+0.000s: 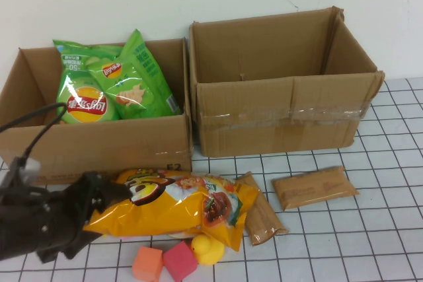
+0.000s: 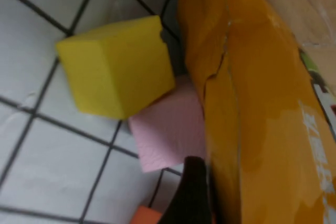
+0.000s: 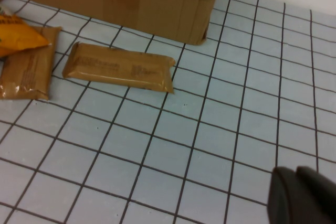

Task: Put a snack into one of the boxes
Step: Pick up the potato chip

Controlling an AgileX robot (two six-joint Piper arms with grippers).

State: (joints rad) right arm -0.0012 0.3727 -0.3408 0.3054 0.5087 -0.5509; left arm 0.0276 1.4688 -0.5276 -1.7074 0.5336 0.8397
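Note:
A large yellow-orange snack bag (image 1: pixel 178 206) lies on the gridded table in front of the left box (image 1: pixel 99 153). My left gripper (image 1: pixel 106 194) is open above the bag's left end. In the left wrist view the bag (image 2: pixel 252 103) fills the right half of the frame and one dark finger (image 2: pixel 191 195) shows at its edge; the other finger is out of sight. The left box holds two green chip bags (image 1: pixel 112 84). The right box (image 1: pixel 284 113) stands open and empty. My right gripper (image 3: pixel 296 195) is shut and empty above bare table, out of the high view.
Two brown flat packets (image 1: pixel 314 187) (image 1: pixel 261 216) lie right of the bag and show in the right wrist view (image 3: pixel 118 67) (image 3: pixel 26 69). An orange cube (image 1: pixel 147 263), a red cube (image 1: pixel 180 260) and a yellow duck (image 1: pixel 208 249) sit at the front edge.

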